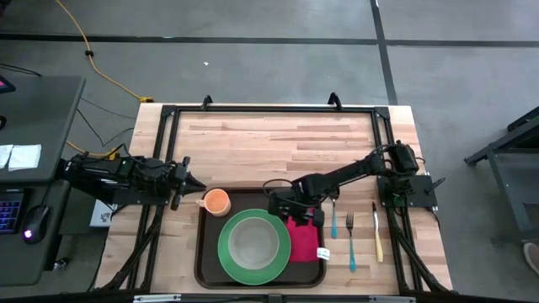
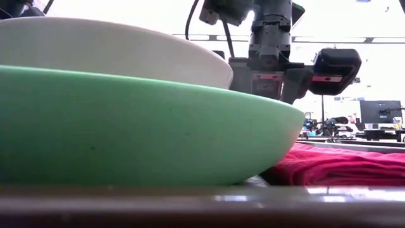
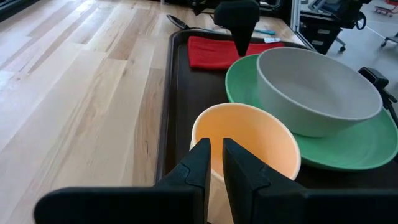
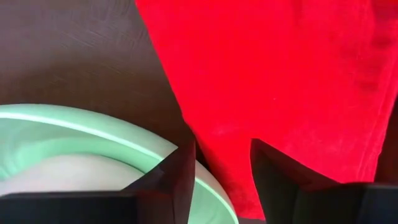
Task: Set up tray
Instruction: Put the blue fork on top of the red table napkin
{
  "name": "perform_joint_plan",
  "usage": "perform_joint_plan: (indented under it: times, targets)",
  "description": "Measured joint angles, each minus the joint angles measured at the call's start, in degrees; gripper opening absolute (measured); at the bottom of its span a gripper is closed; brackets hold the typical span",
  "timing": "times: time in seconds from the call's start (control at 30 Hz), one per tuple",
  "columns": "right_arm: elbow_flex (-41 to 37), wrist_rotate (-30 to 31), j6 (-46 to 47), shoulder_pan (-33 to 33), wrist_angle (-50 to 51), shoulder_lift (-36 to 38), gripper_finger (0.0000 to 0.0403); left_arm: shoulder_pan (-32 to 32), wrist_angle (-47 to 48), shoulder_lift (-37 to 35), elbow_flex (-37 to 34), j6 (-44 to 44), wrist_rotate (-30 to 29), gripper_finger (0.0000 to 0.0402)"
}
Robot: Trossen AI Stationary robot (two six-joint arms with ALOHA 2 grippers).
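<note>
A dark brown tray (image 1: 202, 252) is seen, with a green plate (image 1: 226, 252), a pale grey bowl (image 3: 317, 90) (plain, no pattern), an orange cup (image 1: 217, 201) and a red cloth (image 4: 280, 81); light striped wood is shown by the table (image 1: 278, 139)

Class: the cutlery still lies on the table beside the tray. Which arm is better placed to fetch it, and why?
Right. Its gripper hangs open over the red cloth, next to the cutlery; the left gripper hangs by the orange cup across the tray.

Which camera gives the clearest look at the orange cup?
The left wrist view: the orange cup fills the foreground, its rim at the left gripper, with the tray beneath. The high view shows it small, at the tray's corner. The low and right wrist views do not show it.
</note>
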State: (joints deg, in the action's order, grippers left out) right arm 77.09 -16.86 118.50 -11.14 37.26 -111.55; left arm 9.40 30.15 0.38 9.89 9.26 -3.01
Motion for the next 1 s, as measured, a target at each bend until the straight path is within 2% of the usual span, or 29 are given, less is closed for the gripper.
perform_joint_plan:
  times: [0.73, 1.0]
  targets:
    - [-0.01, -1.09, -1.40, 0.10, 1.40, 1.11, 0.0135, 0.00, 0.00, 0.01, 0.00, 0.00, 0.37, 0.0074]
    - [-0.01, -1.19, -1.64, 0.38, 4.95, 4.87, 0.0134, -0.01, 0.00, 0.02, 0.00, 0.00, 2.09, 0.0074]
